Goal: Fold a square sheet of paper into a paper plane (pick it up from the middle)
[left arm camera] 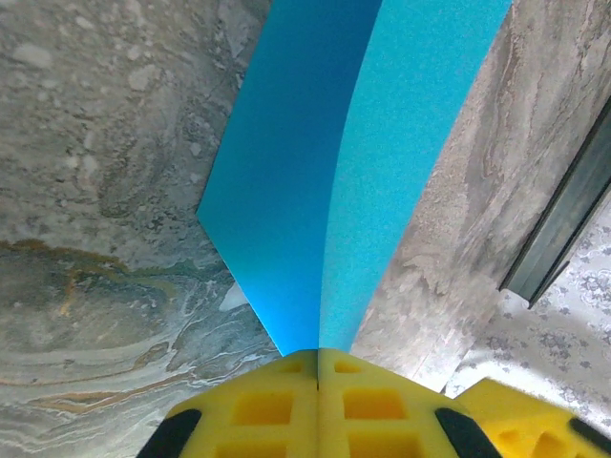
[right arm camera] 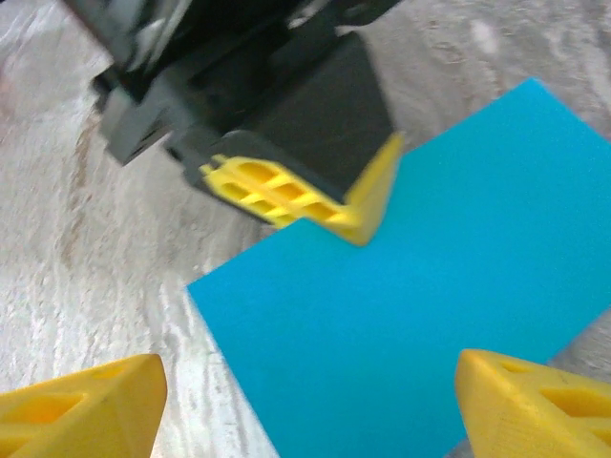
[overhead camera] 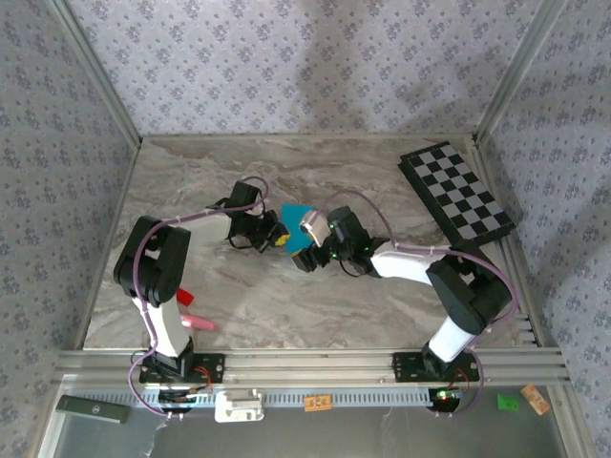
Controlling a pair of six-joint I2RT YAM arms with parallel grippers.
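Cyan-blue square sheet of paper [right arm camera: 430, 324] sits at the middle of the marbled bench [overhead camera: 286, 296], between the two arms; left jaws are pressed together, pinching its edge, the sheet bent lengthwise beyond their yellow fingertips [left arm camera: 258, 405]; right jaws stand spread wide over the paper's near corner.

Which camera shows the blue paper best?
The right wrist view: the blue sheet shows its broad face, two edges and a corner. The left wrist view gives a bent strip close up; the top view, a small patch between the arms.
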